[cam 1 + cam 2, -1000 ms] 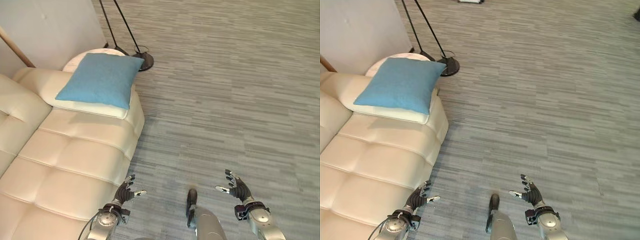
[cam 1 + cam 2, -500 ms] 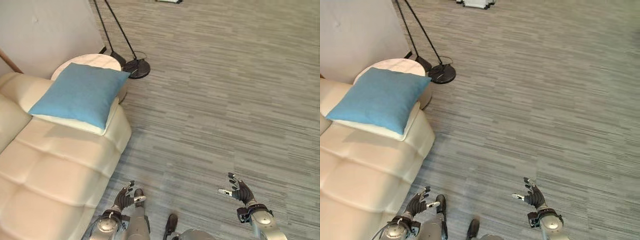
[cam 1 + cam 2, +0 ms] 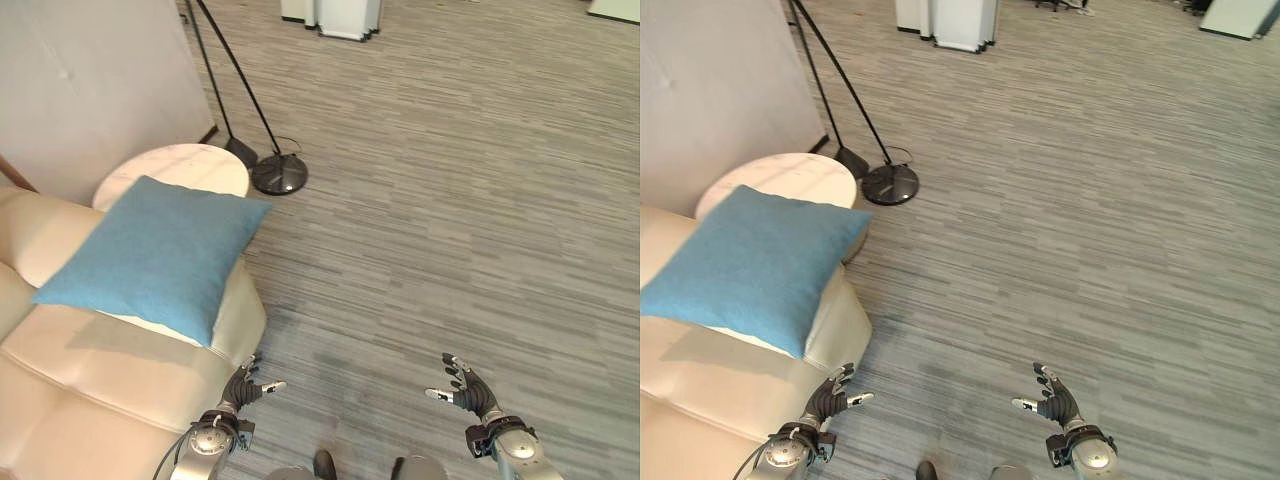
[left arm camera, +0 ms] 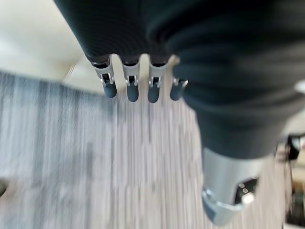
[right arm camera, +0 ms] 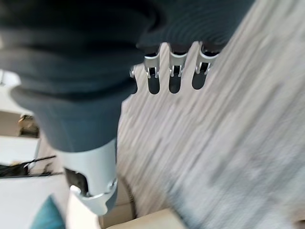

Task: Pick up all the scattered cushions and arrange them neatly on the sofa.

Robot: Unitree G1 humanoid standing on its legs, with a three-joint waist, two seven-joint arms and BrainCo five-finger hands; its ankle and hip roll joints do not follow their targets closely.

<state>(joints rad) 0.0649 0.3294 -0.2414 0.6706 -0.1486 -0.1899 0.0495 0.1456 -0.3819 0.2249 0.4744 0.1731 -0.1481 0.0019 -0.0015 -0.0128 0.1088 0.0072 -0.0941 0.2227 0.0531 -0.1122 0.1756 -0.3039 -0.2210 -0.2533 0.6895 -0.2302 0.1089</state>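
both hands hang empty with fingers spread, the left hand (image 3: 243, 384) just beside the sofa (image 3: 90, 400) edge, the right hand (image 3: 465, 385) well apart over the floor (image 3: 450, 200), so the blue cushion (image 3: 150, 255) on the sofa's armrest lies ahead-left, nearer the left hand.

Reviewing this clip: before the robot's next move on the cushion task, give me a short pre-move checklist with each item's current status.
1. Left hand free of any load: ok, fingers relaxed, nothing held.
2. Right hand free: ok, open over bare floor.
3. Blue cushion on the sofa: ok, lying flat on the armrest end.
4. Cushion neatly placed: not ok, it overhangs the sofa edge toward the round side table.
5. Other scattered cushions located: cannot tell, none lie on the floor in view.
6. Walking path: ok ahead; the floor lamp base stands beside the table.
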